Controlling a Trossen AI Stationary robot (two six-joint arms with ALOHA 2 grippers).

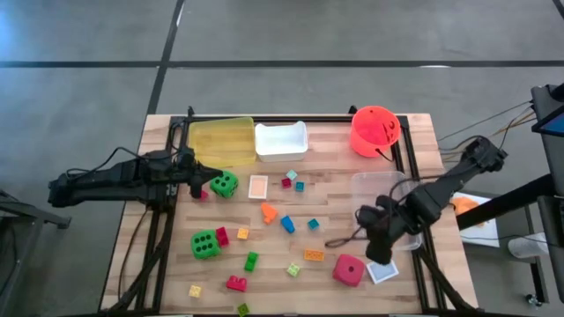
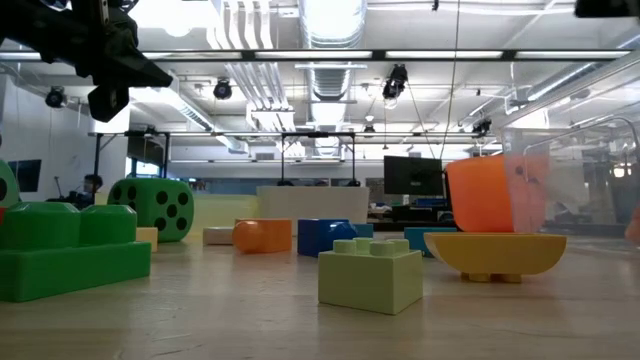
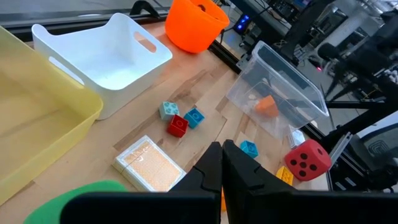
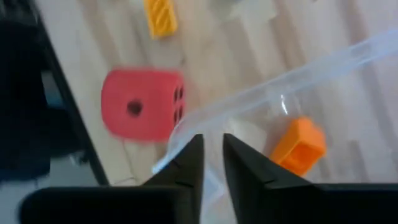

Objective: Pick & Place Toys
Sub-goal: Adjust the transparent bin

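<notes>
Small coloured bricks lie scattered over the wooden table [image 1: 335, 163], with two green dice [image 1: 224, 185] [image 1: 205, 244], a pink-red die [image 1: 348, 269] and a flat card [image 1: 257, 186]. My left gripper [image 1: 196, 181] is shut and empty, above the table just left of the far green die; it also shows in the left wrist view [image 3: 221, 163]. My right gripper [image 4: 212, 155] is nearly shut and empty, above the clear tray [image 1: 381, 189], which stands flat on the table and holds an orange brick [image 4: 300, 144]. The pink-red die [image 4: 140, 102] sits on the table beside it. My right gripper's two fingers are well above the clear tray's thin rim [image 4: 186, 127], with nothing between them. The tray stands flat on the table in the left wrist view [image 3: 280, 87], with the orange brick [image 3: 266, 104] inside it.
A yellow tray [image 1: 222, 141] and a white tray [image 1: 281, 141] stand at the far edge, and a round orange-red bucket [image 1: 374, 129] at the far right. A second card [image 1: 382, 273] lies near the pink-red die. Black frame rails run along the table's sides.
</notes>
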